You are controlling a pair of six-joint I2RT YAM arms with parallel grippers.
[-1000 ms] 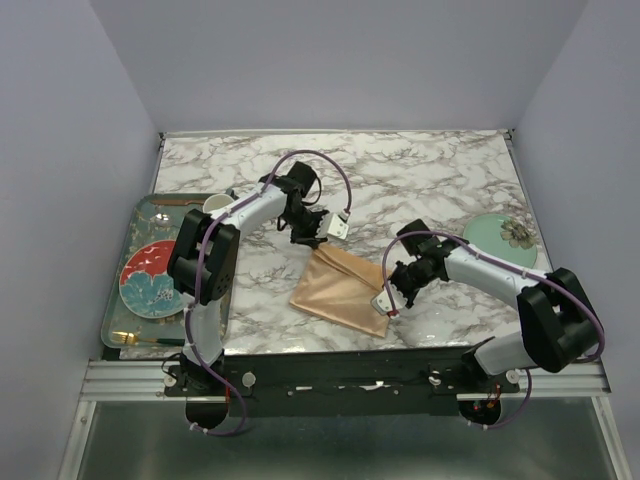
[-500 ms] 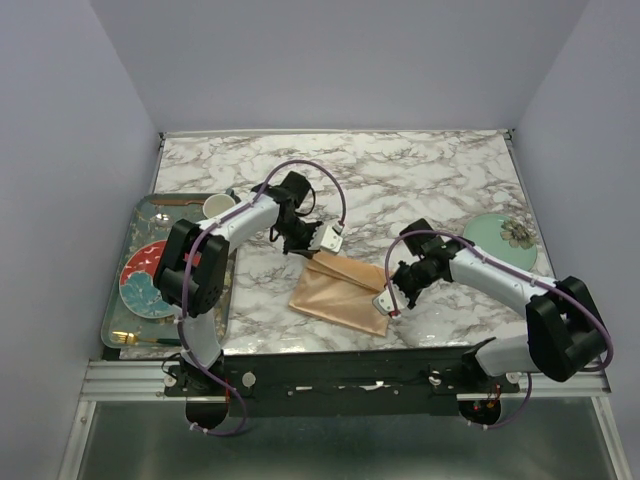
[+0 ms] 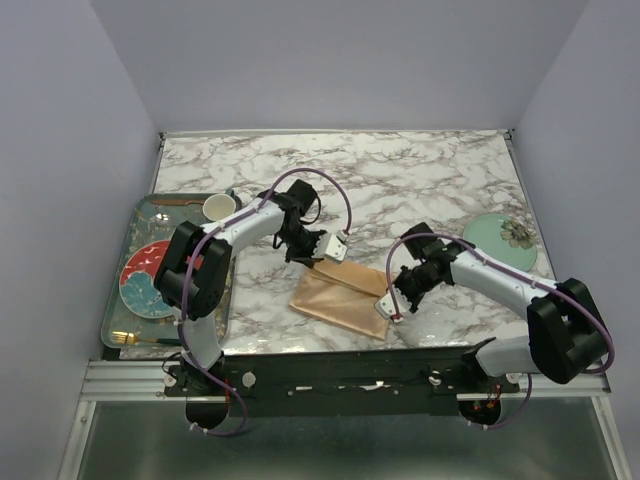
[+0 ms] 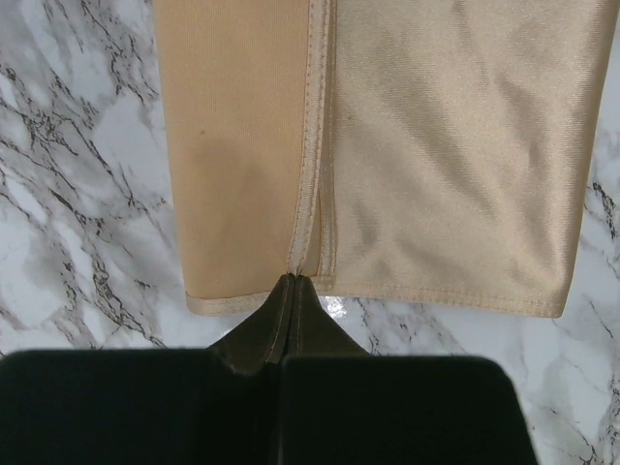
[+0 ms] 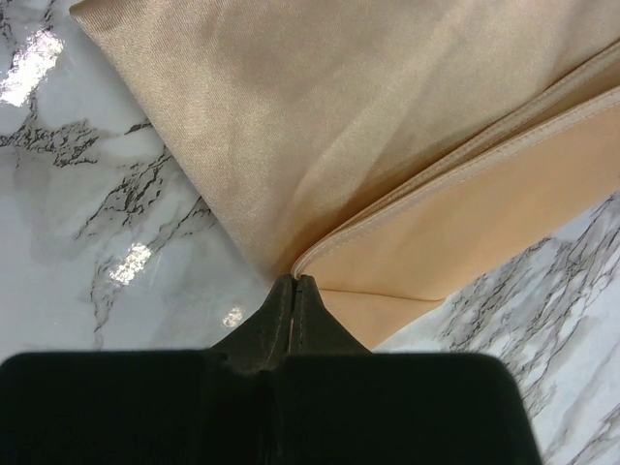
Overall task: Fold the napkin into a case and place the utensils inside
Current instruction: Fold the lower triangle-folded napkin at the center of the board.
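Note:
The peach-orange napkin [image 3: 340, 297] lies partly folded in layers on the marble table, near the front middle. My left gripper [image 3: 320, 259] is at its far edge, shut on a hemmed edge of the napkin [image 4: 407, 145], the fingertips [image 4: 287, 295] pinched together on the hem. My right gripper [image 3: 386, 302] is at the napkin's right corner, shut on the folded hem [image 5: 407, 203]. The gold utensils [image 3: 137, 340] lie at the near end of the grey tray [image 3: 118, 300] on the left, far from both grippers.
On the tray stand a red patterned plate [image 3: 149, 279] and a white cup [image 3: 218, 207]. A pale green plate [image 3: 503, 235] sits at the table's right edge. The arm bases and a metal rail run along the near edge.
My left gripper has moved toward the near side with the napkin's far edge, drawing that layer over so the cloth looks narrower. The right gripper has stayed almost in place on its corner.

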